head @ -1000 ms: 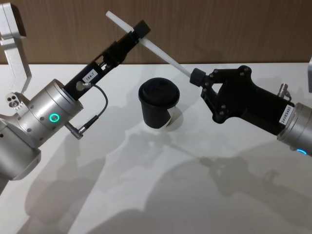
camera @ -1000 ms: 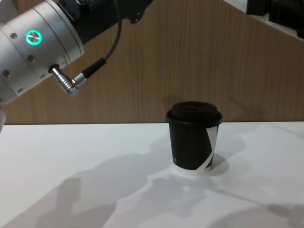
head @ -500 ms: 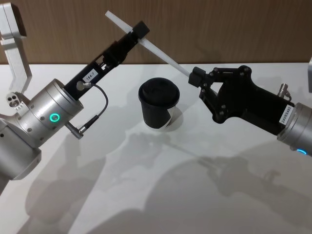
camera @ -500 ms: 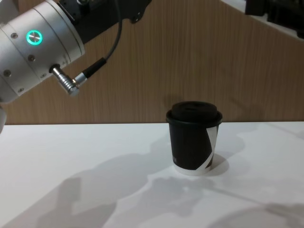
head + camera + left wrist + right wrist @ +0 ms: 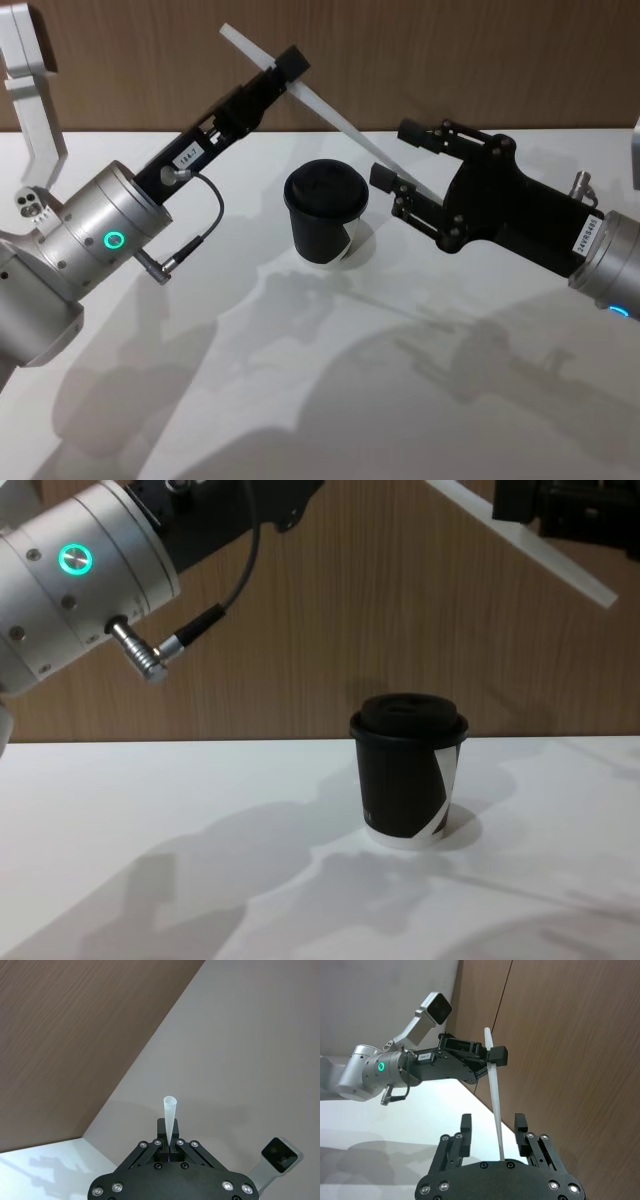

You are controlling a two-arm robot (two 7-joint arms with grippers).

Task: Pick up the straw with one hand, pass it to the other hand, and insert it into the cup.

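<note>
Black-fingered and clamped tight, the left gripper (image 5: 287,68) holds the straw (image 5: 335,117) near its upper end, high up and to the left of the cup (image 5: 326,205). From that grip the white straw slants down to the right, its long axis passing above and behind the cup's lid, well clear of it. To the right of the cup, the right gripper (image 5: 400,155) stands with its jaws spread wide, one finger on either side of the straw's lower part, neither seen to touch it. The handover looks to be made already: the straw still lies in the gap, running lengthwise toward the right gripper's palm, but that gripper has just let go of it. The cup stands upright on the white table (image 5: 250,400), lid on, below the stretch of straw between the two grippers.
</note>
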